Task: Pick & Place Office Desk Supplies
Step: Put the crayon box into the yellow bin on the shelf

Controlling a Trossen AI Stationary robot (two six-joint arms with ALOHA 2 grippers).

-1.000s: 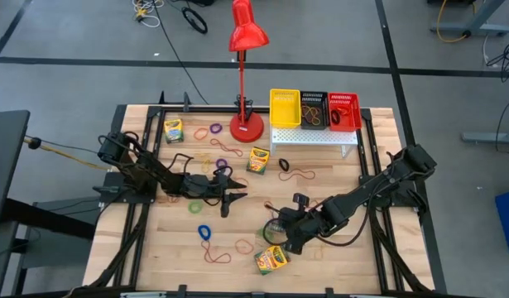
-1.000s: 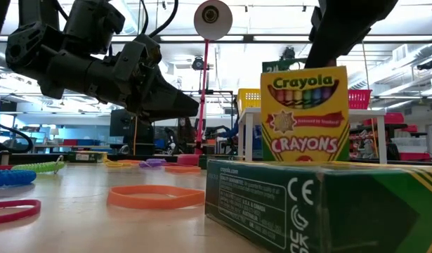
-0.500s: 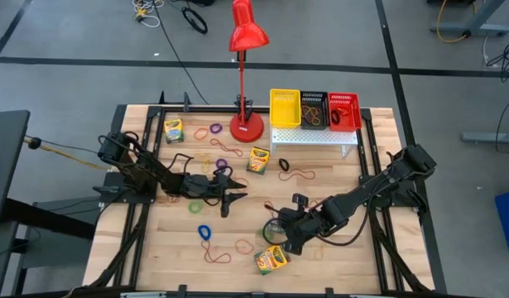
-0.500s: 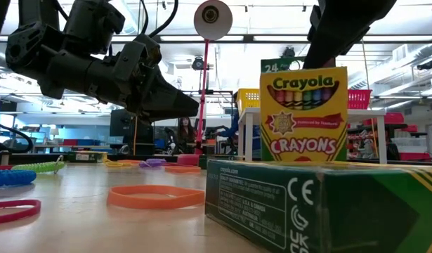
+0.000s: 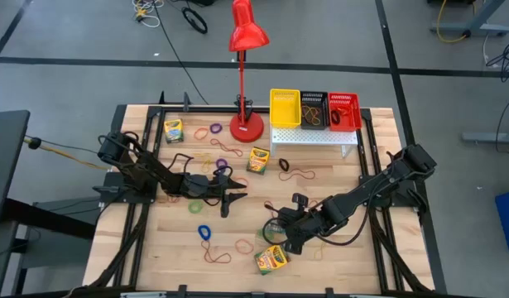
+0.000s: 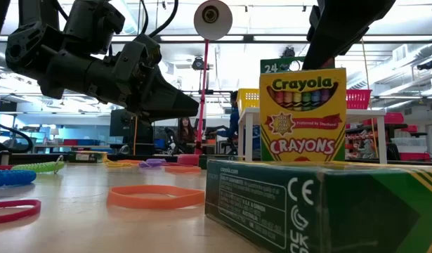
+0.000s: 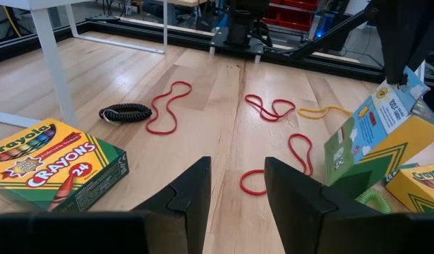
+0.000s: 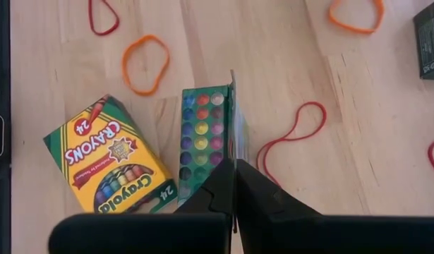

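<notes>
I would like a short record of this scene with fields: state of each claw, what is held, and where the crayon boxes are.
left claw: open, empty, over the table's middle
right claw: shut on the held paint box
held box state: open, paint colours showing
first crayon box: lying flat beside the held paint box
second crayon box: near the lamp
third crayon box: far left corner
</notes>
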